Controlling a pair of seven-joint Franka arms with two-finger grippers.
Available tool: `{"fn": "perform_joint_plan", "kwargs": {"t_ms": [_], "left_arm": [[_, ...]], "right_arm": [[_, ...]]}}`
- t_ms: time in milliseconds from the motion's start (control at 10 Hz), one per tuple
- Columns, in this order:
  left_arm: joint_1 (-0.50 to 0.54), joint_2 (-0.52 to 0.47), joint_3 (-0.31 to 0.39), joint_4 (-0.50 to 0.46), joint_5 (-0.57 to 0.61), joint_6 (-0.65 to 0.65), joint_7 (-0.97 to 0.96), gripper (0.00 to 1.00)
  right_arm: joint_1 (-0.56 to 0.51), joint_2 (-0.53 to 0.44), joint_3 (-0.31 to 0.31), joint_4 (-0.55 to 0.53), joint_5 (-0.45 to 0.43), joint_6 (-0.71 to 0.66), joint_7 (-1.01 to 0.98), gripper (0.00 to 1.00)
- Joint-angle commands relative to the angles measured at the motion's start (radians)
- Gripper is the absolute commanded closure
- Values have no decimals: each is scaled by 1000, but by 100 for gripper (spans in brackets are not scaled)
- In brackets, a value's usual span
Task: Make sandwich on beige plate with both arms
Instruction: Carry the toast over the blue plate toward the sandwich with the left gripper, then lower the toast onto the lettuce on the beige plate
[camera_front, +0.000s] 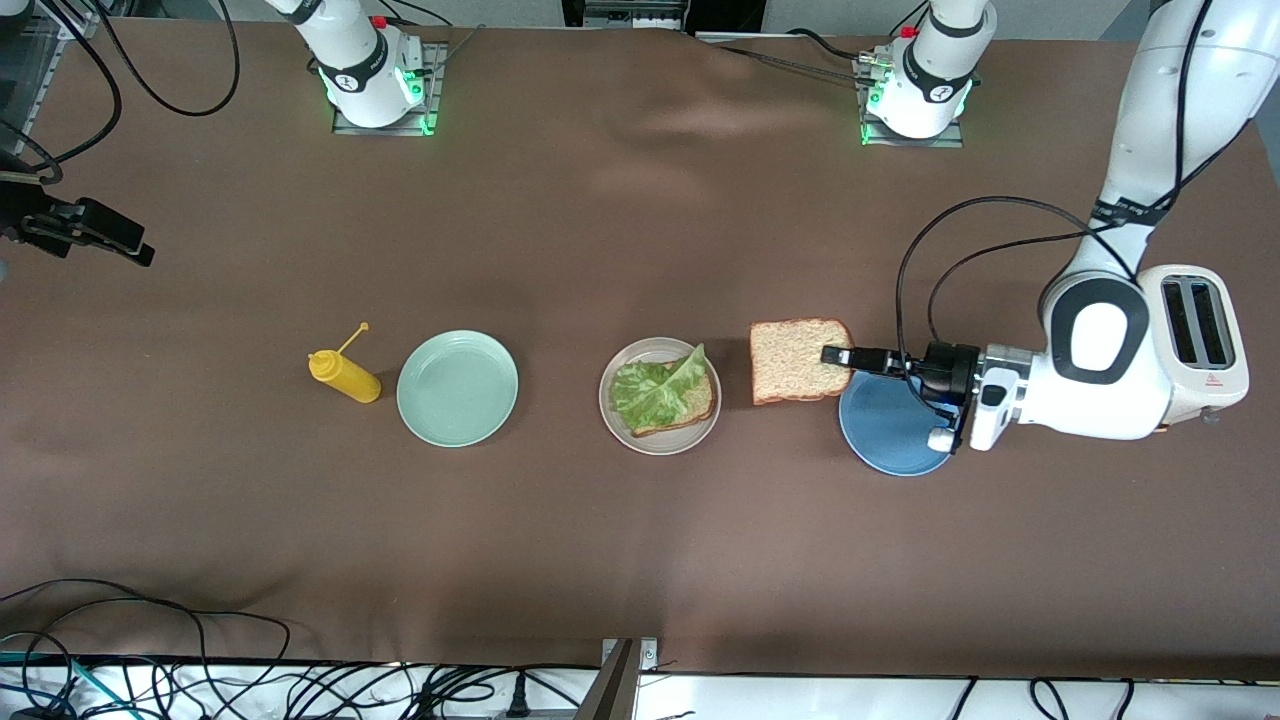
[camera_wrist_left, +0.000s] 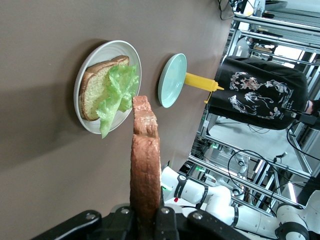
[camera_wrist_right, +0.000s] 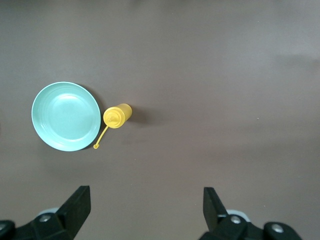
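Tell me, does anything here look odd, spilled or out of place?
Only one thing: the yellow mustard bottle stands beside the mint-green plate, cap hanging open. Nothing looks spilled. The left gripper holds a bread slice in the air beside the beige plate; the right gripper waits, open.

The left claw (camera_front: 836, 356) hides part (one edge) of the blue plate (camera_front: 885, 440).

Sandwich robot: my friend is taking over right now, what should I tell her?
Left gripper: shut on the top bread slice, held in the air between the blue plate and the beige plate.
Right gripper: open, waiting high over the table.
Done: bottom slice and lettuce lie on the beige plate.
Left: lay the held slice on the lettuce.
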Motion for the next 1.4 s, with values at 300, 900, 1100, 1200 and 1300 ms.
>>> {"fn": "perform_joint_plan", "kwargs": {"t_ms": [300, 900, 1100, 1200, 1300], "left_arm": [[-109, 68, 10, -79, -234, 169, 213, 100], [-245, 142, 11, -53, -426, 354, 263, 100], [-259, 182, 11, -55, -480, 359, 315, 100], [-267, 199, 11, -53, -510, 373, 338, 100], [-296, 200, 13, -53, -527, 405, 350, 100]], "right_arm": [[-3, -6, -3, 13, 34, -17, -15, 0], [-3, -6, -3, 12, 34, -17, -15, 0], [-3, -6, 0, 13, 34, -17, -15, 0], [-3, -6, 0, 13, 35, -17, -15, 0], [-3, -6, 0, 13, 35, -19, -15, 0]]}}
